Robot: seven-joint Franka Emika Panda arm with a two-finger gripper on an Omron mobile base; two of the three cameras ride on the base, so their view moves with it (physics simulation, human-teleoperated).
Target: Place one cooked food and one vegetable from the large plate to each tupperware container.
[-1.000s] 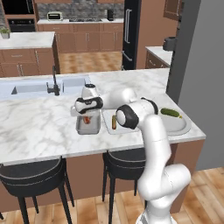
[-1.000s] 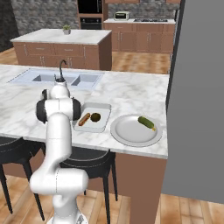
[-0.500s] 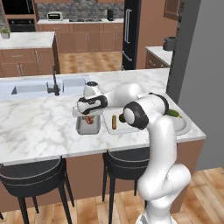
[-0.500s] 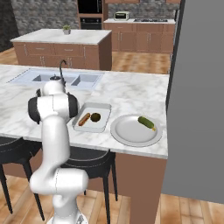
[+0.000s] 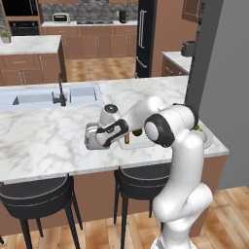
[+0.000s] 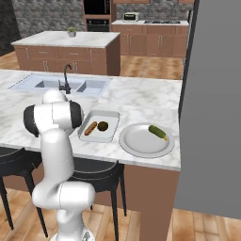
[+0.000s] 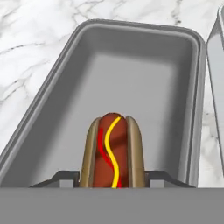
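A home kitchen is shown. A white marble-topped bench (image 5: 53,141) is fitted with a sunken double sink (image 5: 53,95) and black tap (image 5: 60,92), with round black stools (image 5: 36,194) below. Brown wooden cabinets (image 6: 155,44), a black wall oven (image 6: 97,6) and a tall black fridge (image 5: 146,36) are seen behind.

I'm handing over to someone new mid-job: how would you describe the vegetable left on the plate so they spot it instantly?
On the marble island counter, right of the sink, sits a round pale large plate beside a grey rectangular tray. Near the plate's far right rim lies a long green cucumber. Unlike the tray's hot dog and dark round item, it is green, elongated and alone.
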